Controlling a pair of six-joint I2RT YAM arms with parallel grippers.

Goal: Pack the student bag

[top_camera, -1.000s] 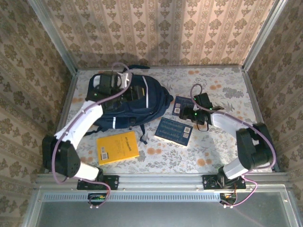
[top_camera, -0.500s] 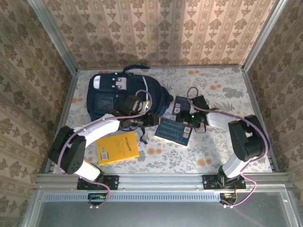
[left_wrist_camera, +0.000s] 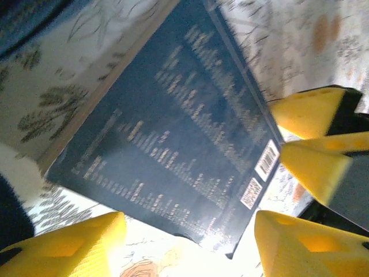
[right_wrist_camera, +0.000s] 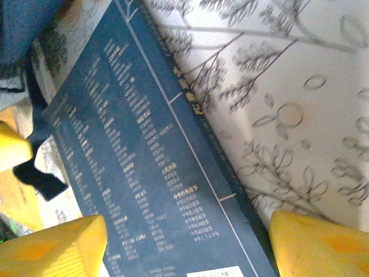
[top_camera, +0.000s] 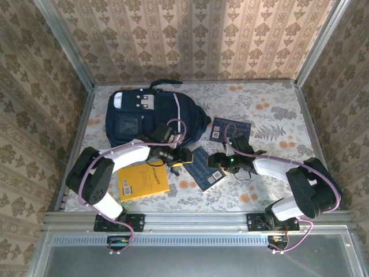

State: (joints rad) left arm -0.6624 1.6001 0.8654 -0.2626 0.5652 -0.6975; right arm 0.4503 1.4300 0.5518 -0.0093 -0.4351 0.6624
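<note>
The student bag (top_camera: 147, 115), dark navy with white stripes, lies flat at the table's back left; a dark corner of it shows in the right wrist view (right_wrist_camera: 26, 20). In front of it a dark blue book (top_camera: 202, 167) lies at a slant between both arms. My left gripper (top_camera: 183, 157) stands open at the book's left end, and one corner of that book (left_wrist_camera: 173, 133) sits between its yellow fingers (left_wrist_camera: 63, 248). My right gripper (top_camera: 215, 162) is open over the opposite end, with the book's cover (right_wrist_camera: 144, 167) spanning the gap between its fingers (right_wrist_camera: 320, 245).
A yellow book (top_camera: 143, 180) lies at the front left near the left arm. A second dark blue book (top_camera: 229, 128) rests behind the right gripper. Metal rails and patterned walls close the table in on all sides.
The left arm has swung from the bag's top down to the blue book. The right gripper has moved nearer and leftward. The blue book has turned from level to slanted.
</note>
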